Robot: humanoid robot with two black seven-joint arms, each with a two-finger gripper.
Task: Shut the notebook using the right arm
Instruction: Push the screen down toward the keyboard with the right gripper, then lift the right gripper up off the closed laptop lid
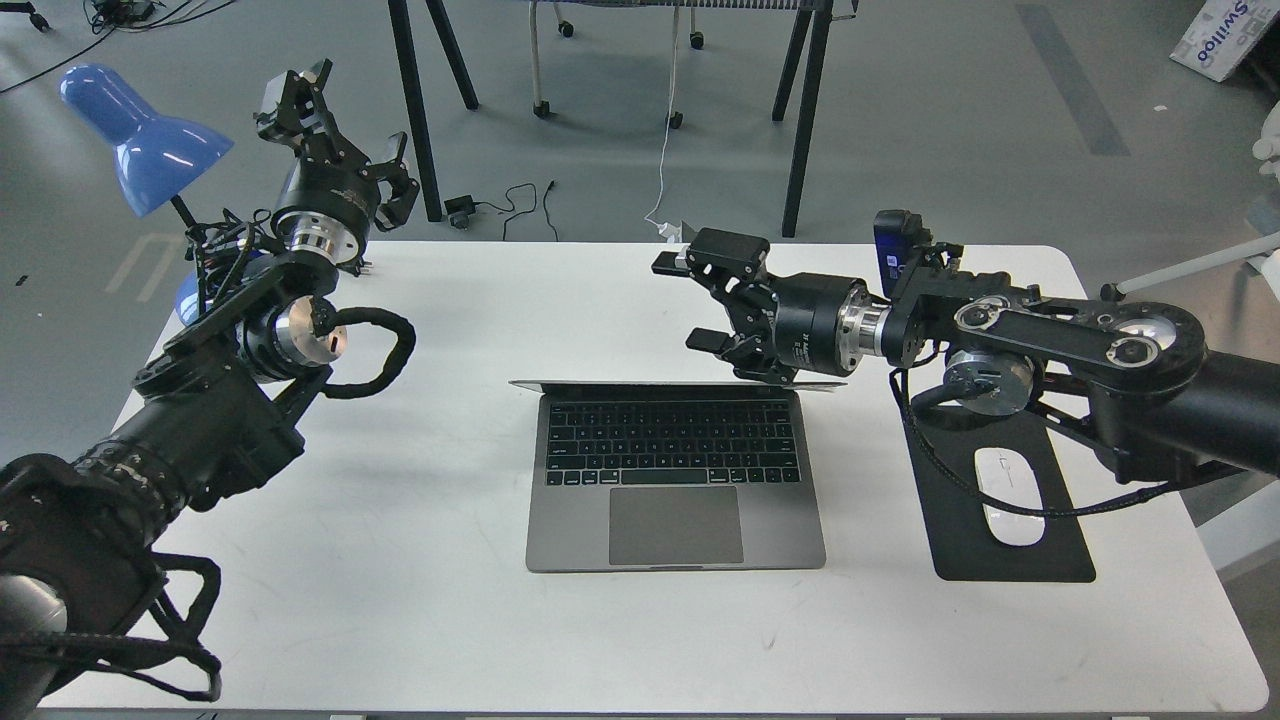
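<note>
Notebook (675, 480) lies open between blue lamp (140, 135) and mouse pad (1010, 500)

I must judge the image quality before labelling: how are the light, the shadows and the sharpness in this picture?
Head view: light is even and soft, with no strong glare on the white table; faint shadows lie under the left arm and beside the slim grey metal notebook; the right pincer and keyboard are sharp; the edges bend slightly, as from a wide lens.

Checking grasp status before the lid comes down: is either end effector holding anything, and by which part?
Nothing is held. The right end effector is open behind the notebook lid's top edge; the left end effector is raised and empty.
</note>
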